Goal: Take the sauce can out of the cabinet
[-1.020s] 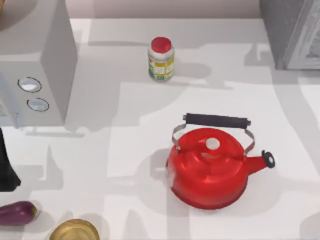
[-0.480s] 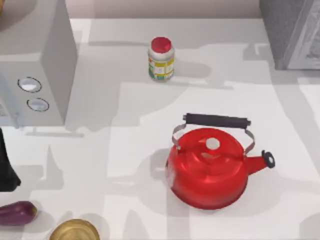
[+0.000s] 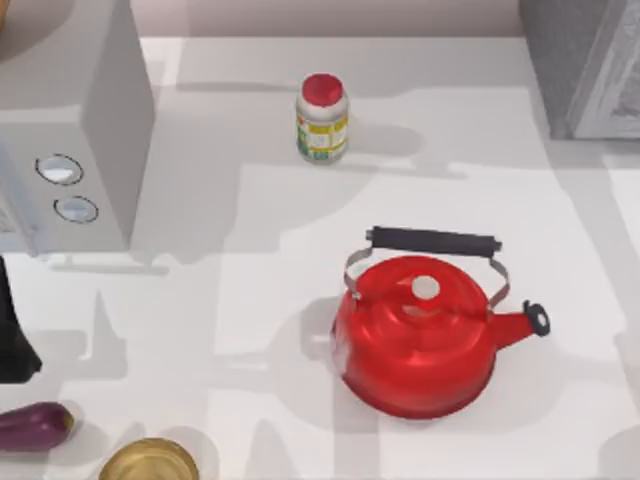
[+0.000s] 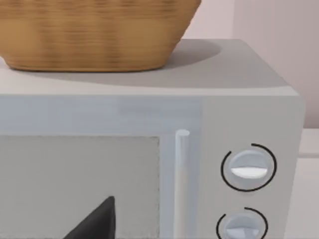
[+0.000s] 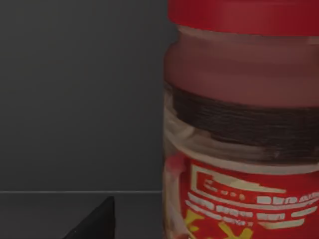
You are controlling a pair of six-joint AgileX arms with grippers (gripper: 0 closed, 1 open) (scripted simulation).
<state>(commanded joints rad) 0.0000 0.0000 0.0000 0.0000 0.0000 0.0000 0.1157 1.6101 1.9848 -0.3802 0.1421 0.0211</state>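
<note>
The sauce can (image 5: 244, 149) stands inside the dark cabinet (image 3: 585, 70), close in front of my right gripper (image 5: 97, 221); I cannot tell whether that gripper is apart or together. The can looks rigid and smooth-sided, so probably slippery and fairly light. I would take it squarely across the labelled body, below the red lid. My left gripper (image 4: 97, 219) is parked facing the light grey appliance (image 4: 249, 99), its state likewise unclear.
</note>
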